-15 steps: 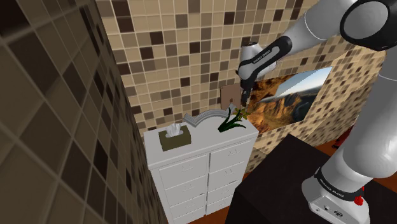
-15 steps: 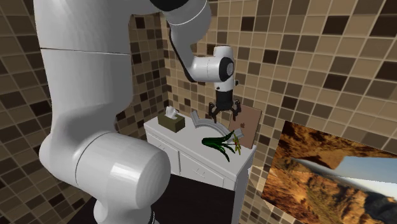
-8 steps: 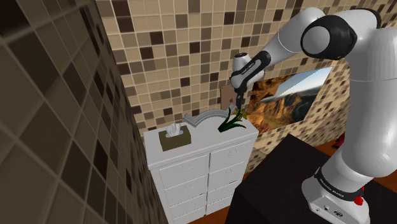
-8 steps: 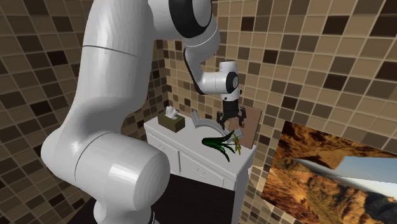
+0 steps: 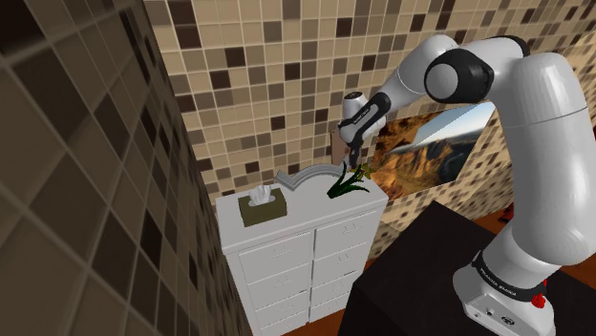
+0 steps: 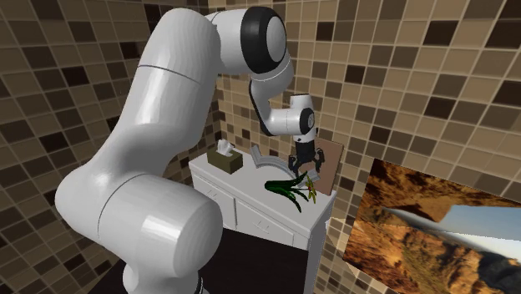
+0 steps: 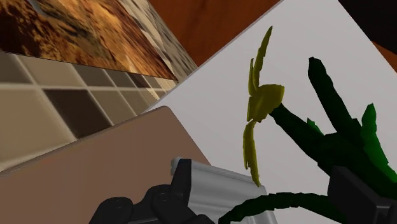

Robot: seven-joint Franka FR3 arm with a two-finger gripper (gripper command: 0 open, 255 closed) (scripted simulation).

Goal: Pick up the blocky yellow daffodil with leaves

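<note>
Now we are hovering our end effector (image 6: pixel 304 169) just above the daffodil (image 7: pixel 264 102), which is lying on the white chest of drawers (image 5: pixel 287 250), at the shoulder view's right end. The fingers are standing wide apart, gripping nothing. Between them, the flat, faceted yellow bloom is leading into dark green blocky leaves, stem slanting toward one finger.

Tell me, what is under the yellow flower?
The flower lies on the white dresser top. Its dark green leaves cover the bit of top right beneath them.
</note>
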